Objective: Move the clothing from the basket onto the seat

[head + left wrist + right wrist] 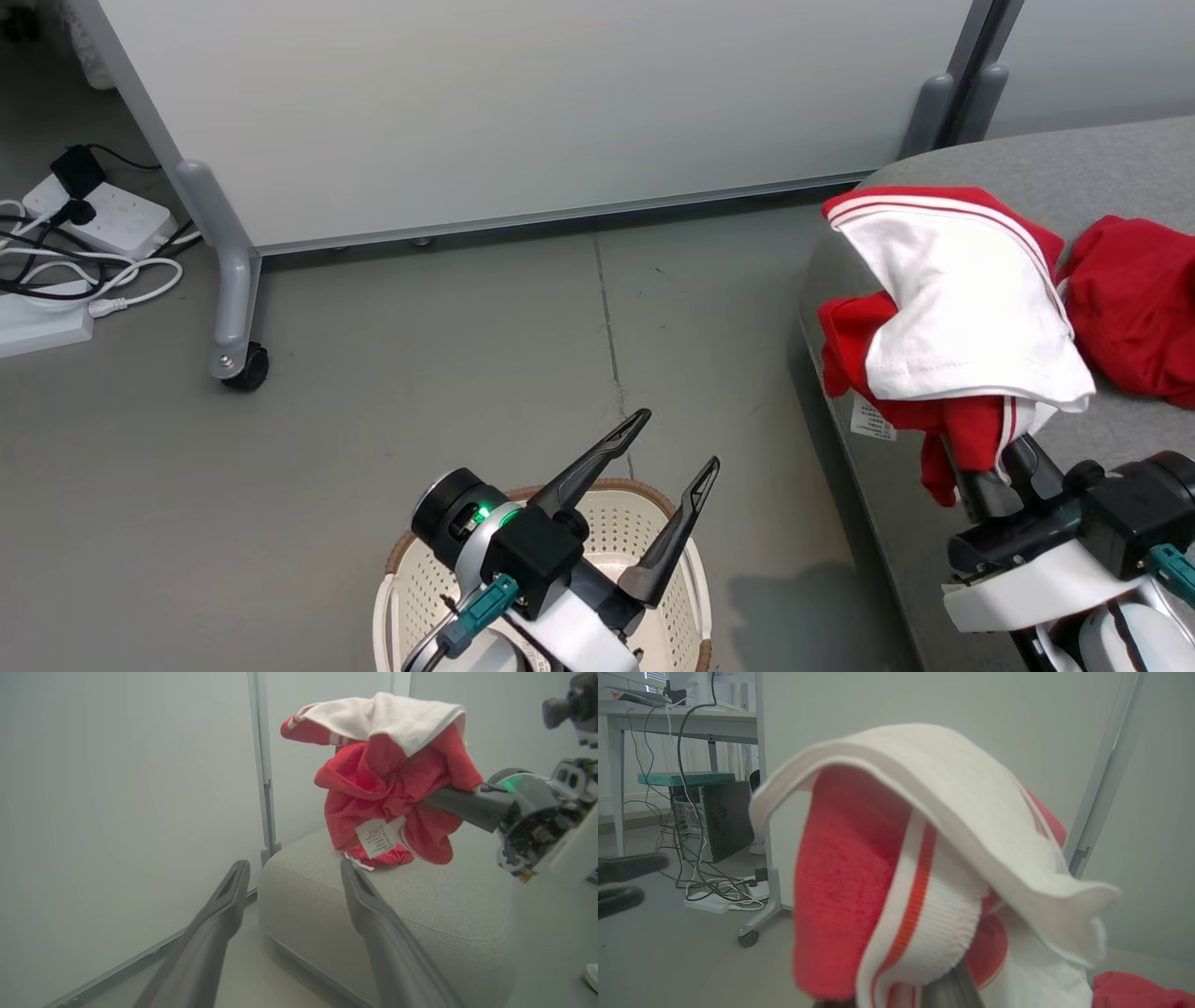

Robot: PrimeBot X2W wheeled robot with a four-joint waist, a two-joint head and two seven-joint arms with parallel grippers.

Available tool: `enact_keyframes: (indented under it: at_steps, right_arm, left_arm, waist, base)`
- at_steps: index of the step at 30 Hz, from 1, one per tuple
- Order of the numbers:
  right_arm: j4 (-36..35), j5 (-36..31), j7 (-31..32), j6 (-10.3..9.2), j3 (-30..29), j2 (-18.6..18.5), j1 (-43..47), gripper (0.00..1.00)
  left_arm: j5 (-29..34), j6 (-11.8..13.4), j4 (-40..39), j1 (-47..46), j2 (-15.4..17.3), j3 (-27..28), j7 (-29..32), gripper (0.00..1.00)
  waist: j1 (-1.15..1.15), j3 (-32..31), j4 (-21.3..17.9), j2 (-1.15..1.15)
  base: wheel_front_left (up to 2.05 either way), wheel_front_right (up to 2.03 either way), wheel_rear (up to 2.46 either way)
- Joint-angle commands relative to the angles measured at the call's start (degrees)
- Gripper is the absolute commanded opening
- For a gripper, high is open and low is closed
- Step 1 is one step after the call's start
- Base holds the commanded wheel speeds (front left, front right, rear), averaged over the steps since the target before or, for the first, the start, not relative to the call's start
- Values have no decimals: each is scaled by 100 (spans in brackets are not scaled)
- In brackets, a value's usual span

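Ideally, the right gripper (1001,471), pinching the striped garment (962,308), needed to carry it inboard over the seat (1102,177) before releasing; the left gripper (679,439) stood spread above the basket (411,560).

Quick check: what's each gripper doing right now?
Left gripper: open, empty.
Right gripper: closed on the red-and-white garment.

Left gripper (679,439): low in the head view at 6 o'clock, arm raised, both fingers aimed toward 1 o'clock, jaws spread wide with nothing between them.

Right gripper (1001,471): at 4 o'clock, fingers aimed toward 11 o'clock and clamped on the red-and-white garment (971,308). Its folds cover the fingertips.
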Motion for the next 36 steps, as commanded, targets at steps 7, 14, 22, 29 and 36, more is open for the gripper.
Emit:
enact_keyframes:
  at_steps: [7,14,22,29,36]
  right_arm:
    - [167,10,-33,4,-330,89,262,0]
    - [457,42,-34,4,-631,176,469,0]
    - [539,37,-34,4,-689,222,500,0]
    - [531,16,-33,4,-701,217,485,0]
    - [538,17,-33,4,-697,220,489,0]
  left_arm:
    - [169,-151,285,298,20,69,-4,100]
    - [158,-233,693,431,20,7,-4,100]
    - [78,-252,713,516,20,93,-4,100]
    - [70,-248,659,536,20,134,-4,100]
    - [47,-236,658,529,20,99,-4,100]
  waist:
    - [0,80,-14,0]
    - [0,116,-11,0]
    - [0,145,-36,0]
    - [0,154,-34,0]
    - [0,134,-33,0]
  base:
    - [0,0,0]
    - [0,0,0]
    - [0,0,0]
    - [0,0,0]
    - [0,0,0]
